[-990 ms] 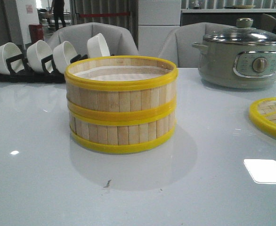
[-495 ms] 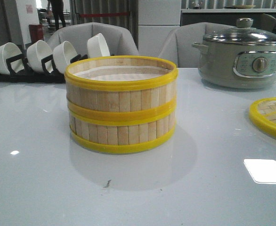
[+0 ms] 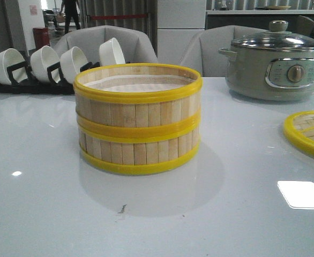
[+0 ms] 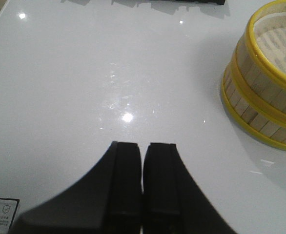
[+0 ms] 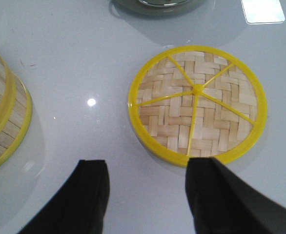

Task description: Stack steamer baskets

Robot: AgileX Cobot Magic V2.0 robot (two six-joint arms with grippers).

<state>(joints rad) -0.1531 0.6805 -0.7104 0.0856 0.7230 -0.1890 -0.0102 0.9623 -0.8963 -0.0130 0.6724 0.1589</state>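
Two steamer baskets (image 3: 138,118) stand stacked one on the other in the middle of the white table, open on top with a white liner showing. The stack also shows in the left wrist view (image 4: 265,92) and at the edge of the right wrist view (image 5: 1,117). The woven yellow-rimmed lid (image 3: 309,134) lies flat on the table to the right, also in the right wrist view (image 5: 197,105). My left gripper (image 4: 143,148) is shut and empty above bare table beside the stack. My right gripper (image 5: 148,165) is open and empty, just short of the lid's rim.
A grey-green electric pot (image 3: 275,61) with a glass lid stands at the back right. A black rack of white bowls (image 3: 50,64) stands at the back left. Grey chairs stand behind the table.
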